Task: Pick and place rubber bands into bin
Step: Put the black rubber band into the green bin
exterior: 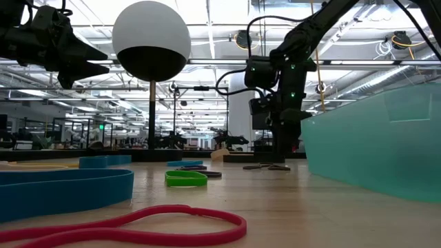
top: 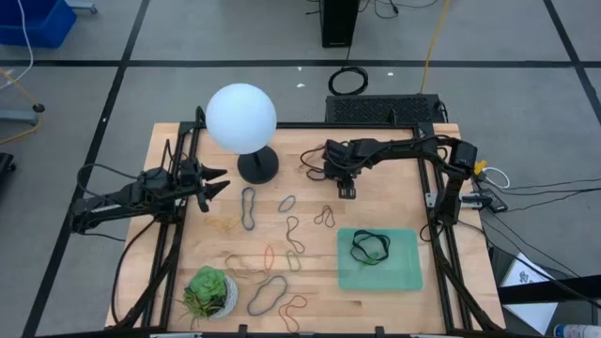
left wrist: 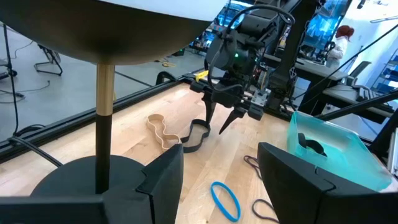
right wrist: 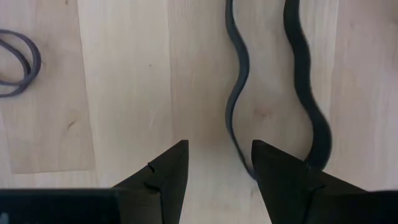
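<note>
Several rubber bands lie flat and scattered on the wooden table (top: 282, 253). The mint-green bin (top: 404, 272) stands at the near right with one black band (top: 369, 247) inside. My right gripper (right wrist: 219, 165) is open and points down, low over the end of a wavy black band (right wrist: 298, 93) near the table's far middle; one strand runs between the fingers. It also shows in the left wrist view (left wrist: 217, 124). A tan band (left wrist: 158, 130) lies beside it. My left gripper (top: 214, 183) is open and empty, held above the table's left side by the lamp. My right gripper's open fingers come from above, pointing down, at the black band's looped end (right wrist: 245, 158), which runs under one fingertip (right wrist: 286, 174). Whether a fingertip touches the band, I cannot tell. The band lies flat on the table.
A lamp with a white globe (top: 240, 117) and black base (top: 257, 167) stands between the arms. A white pot with a succulent (top: 210, 291) stands at the near left. A dark band (right wrist: 15, 56) and a blue band (left wrist: 225, 200) lie nearby.
</note>
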Tool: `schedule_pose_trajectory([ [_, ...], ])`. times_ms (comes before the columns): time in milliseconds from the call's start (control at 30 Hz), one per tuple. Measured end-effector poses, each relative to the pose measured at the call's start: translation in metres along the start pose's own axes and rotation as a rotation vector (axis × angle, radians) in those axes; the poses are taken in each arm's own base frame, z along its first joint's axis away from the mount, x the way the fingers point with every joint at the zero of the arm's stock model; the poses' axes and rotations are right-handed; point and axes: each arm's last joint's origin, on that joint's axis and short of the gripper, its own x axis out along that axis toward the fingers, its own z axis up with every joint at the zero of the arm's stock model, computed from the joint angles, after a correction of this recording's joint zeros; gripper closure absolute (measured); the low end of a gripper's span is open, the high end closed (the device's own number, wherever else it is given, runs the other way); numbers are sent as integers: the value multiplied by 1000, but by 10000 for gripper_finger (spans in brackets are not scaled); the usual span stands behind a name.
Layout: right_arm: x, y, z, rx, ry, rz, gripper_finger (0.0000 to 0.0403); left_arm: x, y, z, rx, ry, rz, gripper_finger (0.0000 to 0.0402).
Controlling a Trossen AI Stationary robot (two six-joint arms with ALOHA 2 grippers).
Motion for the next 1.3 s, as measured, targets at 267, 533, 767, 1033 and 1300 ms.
schedule_pose_trajectory([
  [267, 4, 1, -2, -9, -8, -8, 248, 0, 0, 0, 0, 0, 0, 190],
  [533, 4, 0, 1, -60, -38, -21, 318, 0, 0, 0, 0, 0, 0, 190],
  [767, 4, 0, 1, -68, -41, -22, 358, 0, 0, 0, -1, 0, 0, 190],
  [1033, 13, 3, -8, -57, -43, -24, 369, 0, 0, 0, -1, 0, 0, 190],
  [1300, 13, 2, -7, -70, -46, -70, 398, 0, 0, 0, -1, 0, 0, 190],
])
